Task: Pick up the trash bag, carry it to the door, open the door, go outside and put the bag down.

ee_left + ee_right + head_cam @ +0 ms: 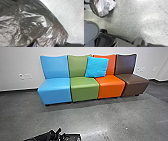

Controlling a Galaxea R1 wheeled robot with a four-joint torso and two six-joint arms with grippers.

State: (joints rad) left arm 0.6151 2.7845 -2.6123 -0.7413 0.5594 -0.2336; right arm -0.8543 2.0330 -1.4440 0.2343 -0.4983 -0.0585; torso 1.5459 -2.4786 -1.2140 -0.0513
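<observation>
At the bottom edge of the head view is the black left gripper [72, 137], its arm coming in from the left. Thin, shiny dark plastic of the trash bag [31, 21] spreads large across the left wrist view, with its folds drawn together toward the left gripper, which is shut on it. In the right wrist view, part of the same bag [104, 7] shows dark and silvery-white over the grey floor.
A row of seats in blue [55, 88], green [83, 88], orange [111, 85] and brown [133, 83] stands along the white wall [20, 62]. A turquoise cushion [97, 67] leans on the backrests. Grey floor [100, 114] lies in front.
</observation>
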